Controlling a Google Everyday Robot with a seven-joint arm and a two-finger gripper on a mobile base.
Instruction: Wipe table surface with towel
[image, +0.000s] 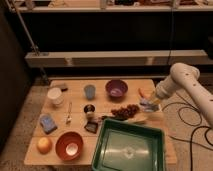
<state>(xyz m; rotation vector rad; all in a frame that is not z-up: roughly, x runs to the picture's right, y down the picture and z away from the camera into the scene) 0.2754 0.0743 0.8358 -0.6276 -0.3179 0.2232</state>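
While the gripper (150, 104) hangs over the right side of the table surface (75, 107), its two fingers are pinched together on the towel (148, 105). The towel is a small grey-blue cloth, and it droops down under the fingers, still some way above the wood. I think it is being lowered so the cloth can rub the table.

The arm (176, 82) comes in from the right and bends down to reach that spot. That edge of the table looks like the easiest place for it to get to.

Lots of other things sit on the table. A purple bowl (116, 89) and a blue cup (89, 91) stand near the back. A white cup (55, 95) is on the left. A blue sponge (48, 123), an orange fruit (44, 145) and a red bowl (69, 145) are at the front left. A green tray (129, 149) fills the front right. Some dark berries (125, 110) lie just beside the towel, so the wiping probably needs care not to knock them.
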